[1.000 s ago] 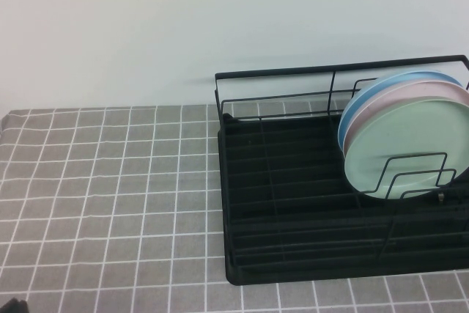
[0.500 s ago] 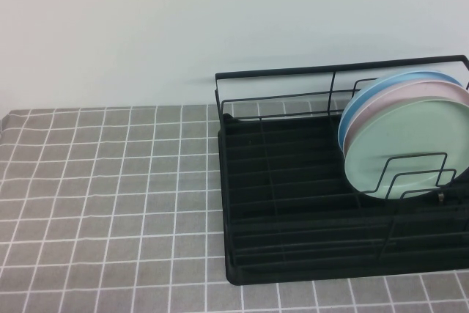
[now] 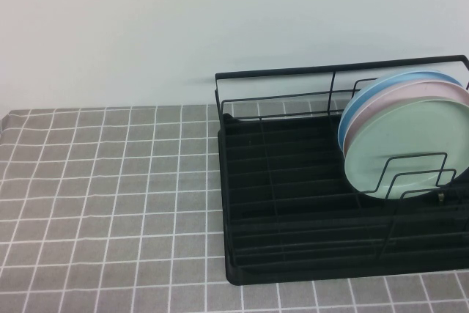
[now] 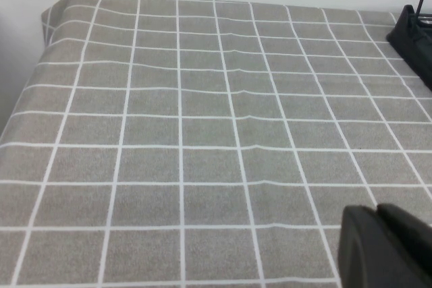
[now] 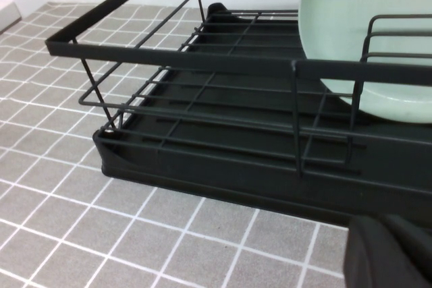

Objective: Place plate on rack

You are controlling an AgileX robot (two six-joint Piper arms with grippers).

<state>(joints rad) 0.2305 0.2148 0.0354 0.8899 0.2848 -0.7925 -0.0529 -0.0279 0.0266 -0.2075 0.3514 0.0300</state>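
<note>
The pale mint-green plate (image 3: 410, 150) stands upright in the black wire rack (image 3: 293, 181) at its right end, held by the wire dividers, in front of a pink plate (image 3: 410, 97) and a light blue plate (image 3: 366, 97). It also shows in the right wrist view (image 5: 364, 25) inside the rack (image 5: 223, 139). My left gripper (image 4: 378, 217) is shut and empty, low over the grey checked cloth left of the rack. My right gripper (image 5: 385, 224) is shut and empty, just outside the rack's near side. Neither gripper shows in the high view.
A grey checked tablecloth (image 3: 110, 196) covers the table, with open cloth to the left of the rack. The rack's left corner (image 4: 412, 28) shows at the far edge of the left wrist view. A white wall stands behind.
A dark tip at the bottom left corner of the high view one second ago has gone out of view. The plates and rack have not moved.
</note>
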